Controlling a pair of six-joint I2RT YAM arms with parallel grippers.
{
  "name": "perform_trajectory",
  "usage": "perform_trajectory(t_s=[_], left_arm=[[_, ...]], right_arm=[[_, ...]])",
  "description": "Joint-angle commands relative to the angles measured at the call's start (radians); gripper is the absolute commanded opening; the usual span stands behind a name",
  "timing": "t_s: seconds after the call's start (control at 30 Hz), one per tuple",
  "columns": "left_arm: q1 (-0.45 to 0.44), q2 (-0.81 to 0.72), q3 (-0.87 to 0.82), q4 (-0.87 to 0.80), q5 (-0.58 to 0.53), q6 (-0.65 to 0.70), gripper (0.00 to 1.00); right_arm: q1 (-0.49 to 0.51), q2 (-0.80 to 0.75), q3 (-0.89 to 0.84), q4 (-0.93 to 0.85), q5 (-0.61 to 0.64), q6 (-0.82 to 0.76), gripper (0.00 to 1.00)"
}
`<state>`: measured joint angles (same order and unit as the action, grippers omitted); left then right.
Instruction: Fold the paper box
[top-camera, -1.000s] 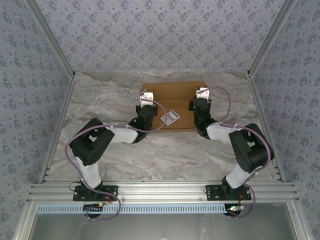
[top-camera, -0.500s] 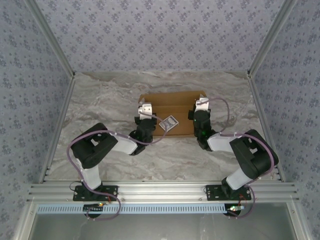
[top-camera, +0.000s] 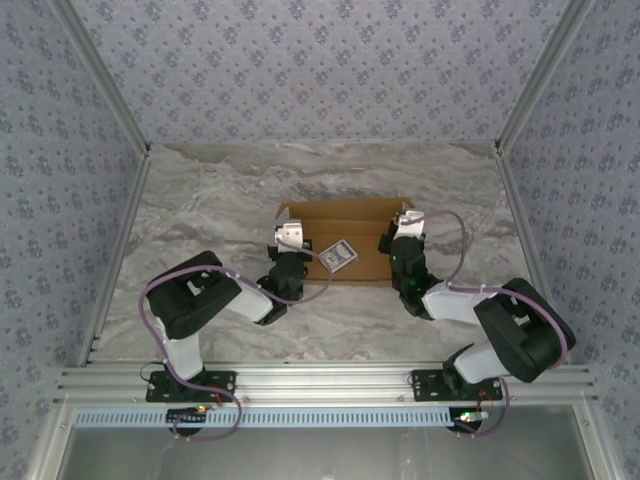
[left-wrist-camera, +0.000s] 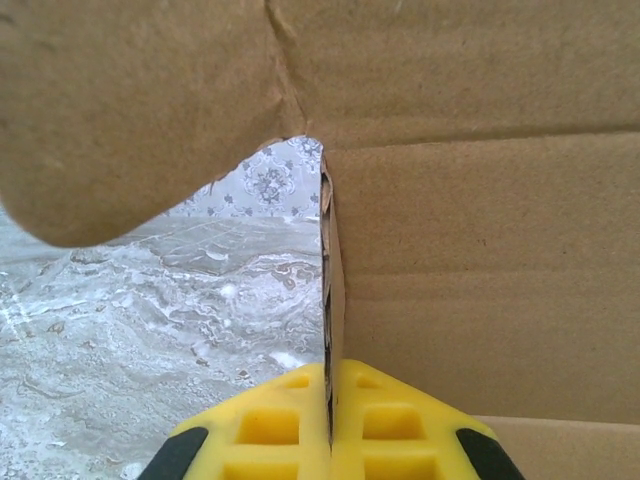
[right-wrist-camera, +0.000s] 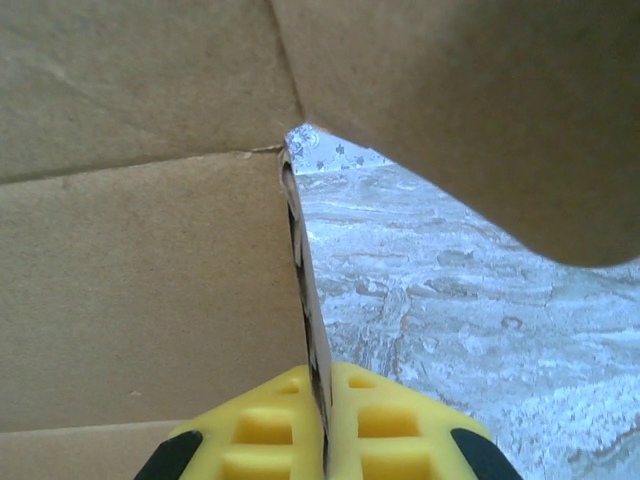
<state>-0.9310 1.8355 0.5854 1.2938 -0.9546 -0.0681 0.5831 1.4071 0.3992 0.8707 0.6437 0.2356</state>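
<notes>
The marbled surface (top-camera: 200, 250) takes up the middle of the top view, walled in by patterned panels. The paper box (top-camera: 350, 215) lies on it just right of centre, a tan cardboard sheet with its broad panel flat and its short end walls turned up at the left and right edges.

The left hand (top-camera: 288, 232) is at the box's left end and the right hand (top-camera: 404, 220) at its right end. In each wrist view the yellow fingers are pressed together on the thin upright edge of an end wall, so both hands are clamped on the cardboard. A rounded flap (left-wrist-camera: 120, 130) hangs loose in the upper left of the left wrist view. Its twin (right-wrist-camera: 480, 120) hangs in the upper right of the right wrist view.

The board looks light and fairly stiff, likely to bend cleanly along its scored creases but to buckle or tear at the die-cut notches if pulled unevenly. Pinching a wall close to its crease, as both hands do, seems the safest hold. The matte face should not slip much.

As a container the box is only half formed. A small dark blue-and-white card (top-camera: 338, 255) lies on its flat panel between the hands, near the lower edge.
</notes>
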Motion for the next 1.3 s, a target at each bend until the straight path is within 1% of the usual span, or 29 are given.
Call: perform_trajectory(t_s=[0.0, 0.13, 0.23, 0.37, 0.43, 0.5, 0.53, 0.63, 0.9, 1.03, 1.27], left_arm=[[-0.008, 0.048, -0.049, -0.068, -0.054, 0.019, 0.0], [-0.015, 0.043, -0.055, -0.051, -0.064, 0.027, 0.0], [-0.014, 0.055, -0.039, 0.002, -0.065, 0.068, 0.0], [0.01, 0.099, 0.01, 0.082, -0.047, 0.142, 0.0], [0.036, 0.11, 0.026, 0.106, -0.032, 0.156, 0.0], [0.053, 0.083, 0.042, 0.045, -0.017, 0.142, 0.0], [0.065, 0.073, 0.048, 0.044, 0.002, 0.142, 0.0], [0.093, 0.069, 0.069, 0.072, 0.006, 0.185, 0.0], [0.156, 0.075, 0.118, 0.052, 0.05, 0.199, 0.0], [0.153, 0.08, 0.089, 0.084, 0.044, 0.194, 0.0], [0.128, 0.028, -0.012, 0.075, 0.003, 0.145, 0.0]], right_arm=[[0.007, -0.017, -0.046, -0.143, 0.08, 0.108, 0.08], [0.019, -0.028, -0.057, -0.128, 0.094, 0.112, 0.07], [0.006, -0.004, -0.053, -0.033, 0.085, 0.052, 0.07], [-0.022, 0.023, -0.02, 0.023, 0.042, 0.02, 0.05], [-0.039, 0.042, 0.005, 0.044, 0.024, 0.002, 0.05], [-0.059, 0.062, 0.031, 0.065, -0.005, -0.006, 0.05], [-0.069, 0.075, 0.043, 0.082, -0.023, -0.01, 0.05], [-0.087, 0.113, 0.089, 0.102, -0.059, -0.021, 0.05], [-0.109, 0.235, 0.217, 0.15, -0.141, -0.076, 0.05], [-0.109, 0.253, 0.213, 0.157, -0.172, -0.064, 0.06], [-0.082, 0.211, 0.139, 0.146, -0.178, -0.051, 0.08]])
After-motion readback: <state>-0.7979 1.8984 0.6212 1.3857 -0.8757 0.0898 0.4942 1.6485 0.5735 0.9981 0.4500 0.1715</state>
